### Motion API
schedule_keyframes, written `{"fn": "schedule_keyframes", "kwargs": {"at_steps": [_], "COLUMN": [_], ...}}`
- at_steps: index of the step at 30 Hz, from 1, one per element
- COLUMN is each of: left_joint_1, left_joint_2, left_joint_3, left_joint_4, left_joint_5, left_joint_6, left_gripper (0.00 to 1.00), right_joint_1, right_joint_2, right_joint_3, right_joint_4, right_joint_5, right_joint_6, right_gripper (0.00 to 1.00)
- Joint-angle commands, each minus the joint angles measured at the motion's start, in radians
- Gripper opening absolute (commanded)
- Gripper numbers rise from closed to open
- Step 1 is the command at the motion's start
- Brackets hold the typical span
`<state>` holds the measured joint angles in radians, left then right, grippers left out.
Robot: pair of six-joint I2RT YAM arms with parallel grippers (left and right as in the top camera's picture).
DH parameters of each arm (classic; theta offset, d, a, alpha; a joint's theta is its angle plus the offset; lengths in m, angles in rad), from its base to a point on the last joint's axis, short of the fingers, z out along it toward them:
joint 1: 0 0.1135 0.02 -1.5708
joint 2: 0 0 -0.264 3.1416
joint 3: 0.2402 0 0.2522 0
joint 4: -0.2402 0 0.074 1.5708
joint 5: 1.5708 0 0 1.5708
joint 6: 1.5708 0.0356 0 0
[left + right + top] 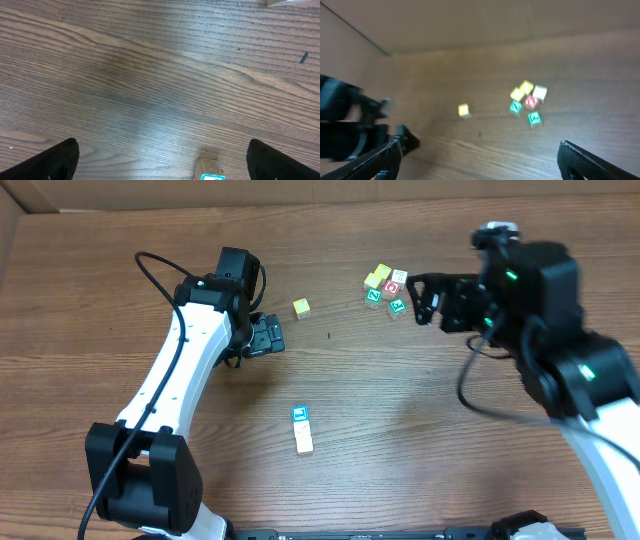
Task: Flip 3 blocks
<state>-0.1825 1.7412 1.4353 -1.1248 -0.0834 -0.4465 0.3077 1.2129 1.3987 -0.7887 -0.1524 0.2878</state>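
While both arms hang over the brown wood-grain table (120, 240), neither holds anything. The left gripper (270, 337) and right gripper (420, 300) both have their fingers spread wide with nothing between them.

Ten small toy cubes total:
- **Task set:** three in one touching row at front centre, well apart from both grippers. They run blue cube with a white mark (299, 415), cream-white cube (302, 431), pale yellow cube (304, 446). The seam between the last two is hard to see.
- **Single:** one lone yellow cube (301, 307) near the left gripper, not touching it.
- **Cluster:** six just beside the right gripper: two yellow cubes (383, 271), one white cube (400, 277), one red-marked cube (391, 288), two green-marked cubes (374, 296).
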Motion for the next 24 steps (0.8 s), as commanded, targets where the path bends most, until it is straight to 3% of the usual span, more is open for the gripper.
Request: {"fn": "schedule_keyframes", "kwargs": {"at_steps": [1,15,21,24], "left_joint_1": [-0.001,-0.001,-0.001,-0.001], "left_joint_2": [0.005,0.005,0.005,0.005], "left_joint_3": [0.013,0.013,0.013,0.013], "left_joint_4": [0.003,0.003,0.003,0.003], "left_joint_5": [-0.013,-0.013,-0.013,-0.013], "left_joint_6": [-0.003,-0.003,-0.003,-0.003], "left_gripper": [1.00,1.00,1.00,1.00], "right_joint_1": [0.000,-0.197,-0.256,-0.279], "right_joint_2": [-0.114,-0.553,-0.762,-0.893], "right_joint_3": [0.008,-0.008,-0.183,-0.358], "right_joint_4": [-0.010,-0.008,0.200,0.380], "right_joint_5": [0.003,0.047,-0.009,-0.066], "right_joint_6": [-0.001,-0.051,-0.167,-0.244], "right_gripper": [1.00,1.00,1.00,1.00]}}
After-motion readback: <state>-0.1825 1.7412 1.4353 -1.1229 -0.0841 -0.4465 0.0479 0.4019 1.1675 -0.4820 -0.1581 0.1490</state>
